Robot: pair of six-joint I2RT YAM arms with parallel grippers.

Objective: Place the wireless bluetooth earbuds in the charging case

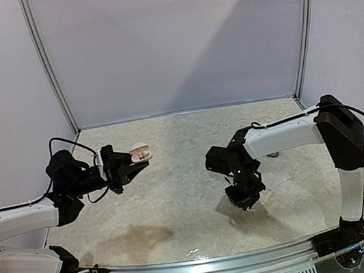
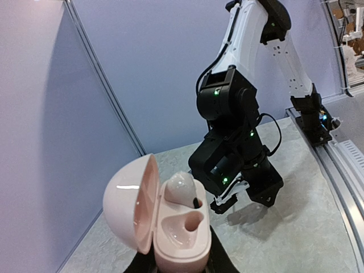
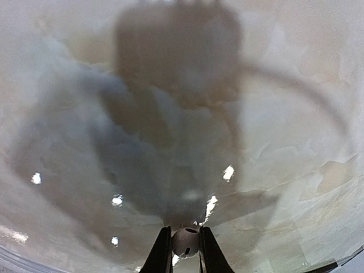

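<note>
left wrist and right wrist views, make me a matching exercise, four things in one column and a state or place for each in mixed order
Things:
1. pale pink oval plastic charging case
2. white glossy earbud in the left wrist view
3. small white round earbud in the right wrist view
4. second socket of the case

States:
a. empty
b. pinched in the right end effector
c. lid open, held up by the left end effector
d. seated in the case

Pairs: 1-c, 2-d, 3-b, 4-a

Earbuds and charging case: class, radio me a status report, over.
Left gripper shut on open charging case, one earbud seated, other socket empty. Right gripper shut on second earbud, low by table. Nothing between them.
</note>
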